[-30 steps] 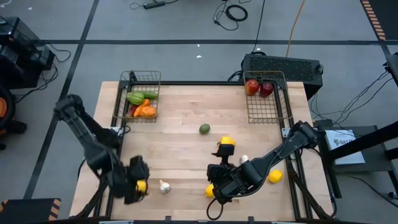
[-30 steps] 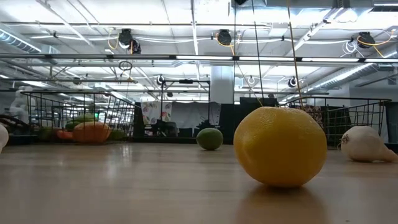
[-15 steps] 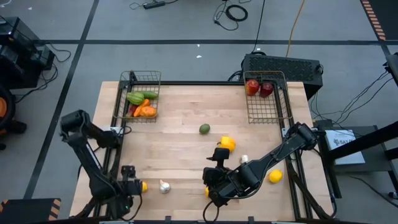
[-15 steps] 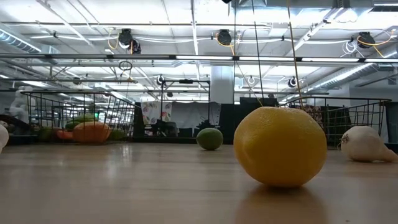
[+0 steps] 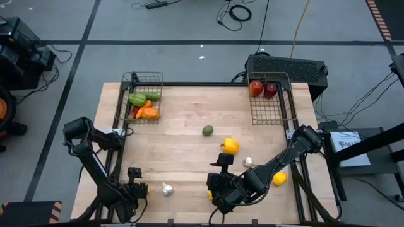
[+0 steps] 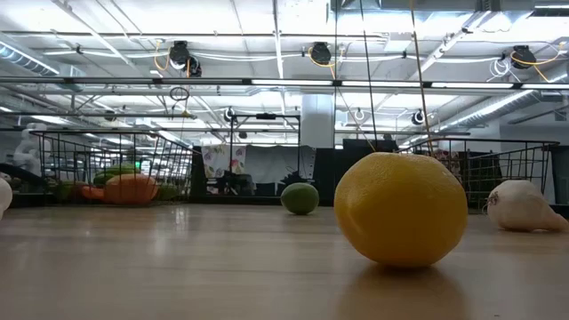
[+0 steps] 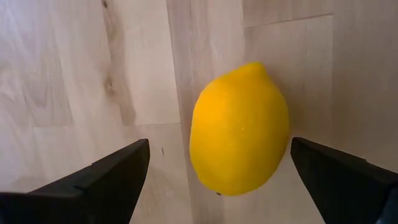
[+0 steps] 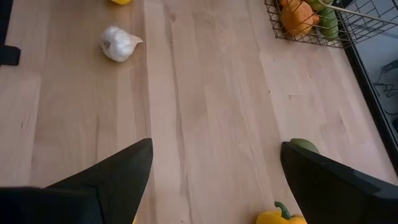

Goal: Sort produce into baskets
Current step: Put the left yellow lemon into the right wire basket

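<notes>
No legible text, labels, brands, numbers or signs anywhere on table, baskets or produce.

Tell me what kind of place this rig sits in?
Probably a robotics lab or industrial workshop: ceiling trusses with strip lights in the low view, loose cables on the grey floor, and a wooden table between two arms.

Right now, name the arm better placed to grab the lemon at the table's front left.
Left. Its gripper is open right over the lemon, jaws on either side. The right gripper is over bare wood.
</notes>
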### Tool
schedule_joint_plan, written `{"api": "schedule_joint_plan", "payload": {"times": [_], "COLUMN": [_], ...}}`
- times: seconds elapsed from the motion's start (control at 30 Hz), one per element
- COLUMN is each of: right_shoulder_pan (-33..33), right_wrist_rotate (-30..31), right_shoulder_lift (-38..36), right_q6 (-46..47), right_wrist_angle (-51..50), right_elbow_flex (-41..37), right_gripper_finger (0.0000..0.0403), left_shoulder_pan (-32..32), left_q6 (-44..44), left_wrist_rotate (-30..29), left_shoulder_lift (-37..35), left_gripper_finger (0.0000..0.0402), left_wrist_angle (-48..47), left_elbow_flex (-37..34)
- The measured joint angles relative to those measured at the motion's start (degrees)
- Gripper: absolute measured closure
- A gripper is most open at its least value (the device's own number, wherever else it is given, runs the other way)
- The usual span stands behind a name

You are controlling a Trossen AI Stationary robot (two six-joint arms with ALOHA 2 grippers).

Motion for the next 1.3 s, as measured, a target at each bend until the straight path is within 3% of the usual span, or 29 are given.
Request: {"api": "schedule_joint_plan", "payload": {"times": [0.23,0.37,0.7,0.9,1.03,1.3], "right_shoulder_pan": [0.2,0.2,0.3,0.2,0.2,0.3], "right_wrist_rotate": [0.0,0.0,0.4,1.9,3.2,-2.8], "right_shoulder_lift": [0.0,0.0,0.0,0.0,0.7,1.3], "right_q6": [0.1,-0.2,-2.4,-4.6,-12.4,-41.8], "right_wrist_angle": [0.0,0.0,-0.2,0.8,7.3,31.9], "right_elbow_flex": [0.0,0.0,0.0,0.0,-0.3,-5.2], "right_gripper_finger": [0.0060,0.0060,0.0060,0.0060,0.0060,0.0060], "left_shoulder_pan": [0.0,0.0,0.3,2.4,4.7,10.1], "left_q6": [0.1,0.0,1.0,1.2,3.5,14.6], "left_wrist_rotate": [0.0,0.0,-3.6,-4.6,-4.7,-8.1], "left_shoulder_lift": [0.0,0.0,0.0,0.0,0.0,-2.8], "left_gripper_finger": [0.0023,0.0063,0.0162,0.0170,0.0166,0.0165], "left_wrist_angle": [1.0,6.6,6.8,6.6,5.3,1.7], "left_elbow_flex": [-2.0,-4.3,-2.2,-1.2,2.2,14.8]}}
